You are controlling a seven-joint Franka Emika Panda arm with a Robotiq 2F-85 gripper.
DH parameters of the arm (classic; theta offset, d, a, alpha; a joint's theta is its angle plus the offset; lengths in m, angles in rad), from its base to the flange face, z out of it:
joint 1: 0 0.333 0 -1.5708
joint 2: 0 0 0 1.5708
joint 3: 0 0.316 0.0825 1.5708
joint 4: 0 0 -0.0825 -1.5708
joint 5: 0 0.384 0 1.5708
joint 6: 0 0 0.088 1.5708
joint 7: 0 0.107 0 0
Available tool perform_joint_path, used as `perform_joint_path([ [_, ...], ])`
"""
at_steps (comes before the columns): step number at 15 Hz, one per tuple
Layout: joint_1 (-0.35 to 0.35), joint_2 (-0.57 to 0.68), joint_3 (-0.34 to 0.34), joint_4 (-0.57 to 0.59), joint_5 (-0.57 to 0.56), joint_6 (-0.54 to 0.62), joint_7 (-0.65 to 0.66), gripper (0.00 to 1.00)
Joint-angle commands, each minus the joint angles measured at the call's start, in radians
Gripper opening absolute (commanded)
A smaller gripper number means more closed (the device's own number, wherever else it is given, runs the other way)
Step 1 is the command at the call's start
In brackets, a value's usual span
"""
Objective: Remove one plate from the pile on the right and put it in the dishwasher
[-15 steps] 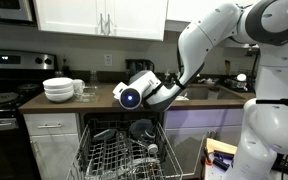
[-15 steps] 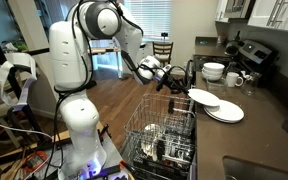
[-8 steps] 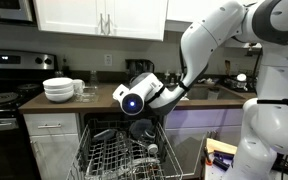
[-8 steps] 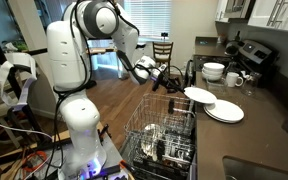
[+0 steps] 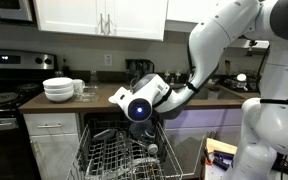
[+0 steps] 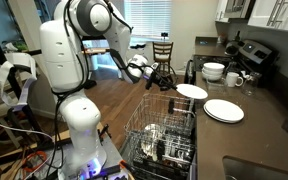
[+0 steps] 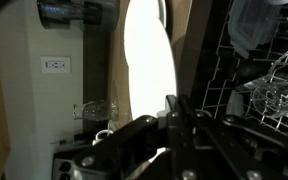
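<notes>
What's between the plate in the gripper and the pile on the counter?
Nothing: in an exterior view only bare dark countertop shows between the plate, held in the gripper, and the pile.

Your white plate (image 6: 191, 91) hangs near-level in the air, clear of the pile (image 6: 224, 110), perhaps a single plate, just beside the open, dark dishwasher (image 6: 162, 135).

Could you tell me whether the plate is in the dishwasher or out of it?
Out: the claw holds the plate in the air above the dishwasher rack.
</notes>
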Motion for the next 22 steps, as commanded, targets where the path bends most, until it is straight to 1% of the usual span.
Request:
perform_joint_path([
  [1,0.019,-0.076,0.018,-0.055,-0.005,-0.010,0.019,0.03],
  [4,0.022,-0.094,0.021,-0.071,0.000,-0.002,0.009,0.03],
  [5,0.021,-0.042,0.019,-0.042,0.003,0.001,-0.001,0.05],
  [8,0.022,-0.054,0.019,-0.051,0.006,0.001,-0.003,0.05],
  [9,0.022,-0.054,0.019,-0.052,0.006,0.001,-0.003,0.02],
  [10,0.025,-0.055,0.021,-0.056,0.004,0.003,-0.001,0.02],
  [15,0.029,-0.069,0.027,-0.088,0.004,0.072,-0.005,0.02],
  [22,0.044,-0.095,0.049,-0.124,0.004,0.122,0.000,0.02],
])
